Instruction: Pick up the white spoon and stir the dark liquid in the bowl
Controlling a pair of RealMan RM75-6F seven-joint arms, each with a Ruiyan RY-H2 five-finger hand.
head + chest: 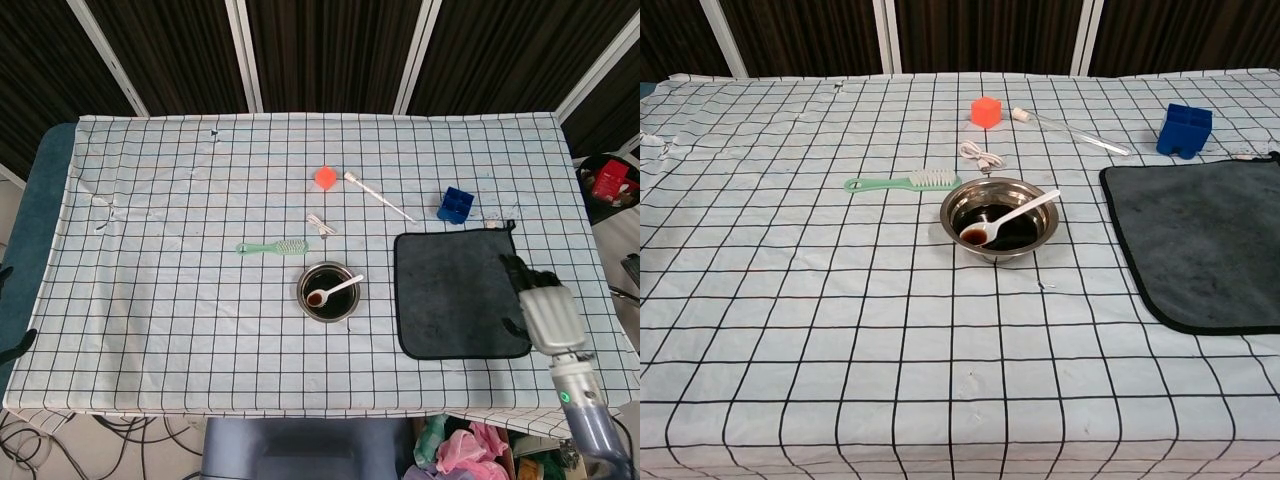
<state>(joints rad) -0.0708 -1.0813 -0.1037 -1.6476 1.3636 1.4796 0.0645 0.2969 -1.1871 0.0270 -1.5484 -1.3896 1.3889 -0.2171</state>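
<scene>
A small metal bowl (326,291) (999,216) of dark liquid stands near the middle of the checked tablecloth. The white spoon (335,290) (1008,218) lies in it, scoop in the liquid and handle resting on the right rim, pointing right and away. Nothing holds the spoon. My right hand (541,305) shows only in the head view, at the right edge of the dark mat, far from the bowl; its dark fingers point away with nothing in them. The left hand's dark fingertips show only at the far left edge of the head view.
A dark grey mat (460,294) (1200,240) lies right of the bowl. Behind the bowl are a green brush (272,247) (902,182), a white cable (982,156), an orange cube (324,177) (985,110), a white rod (380,197) (1070,130) and a blue block (454,205) (1185,130).
</scene>
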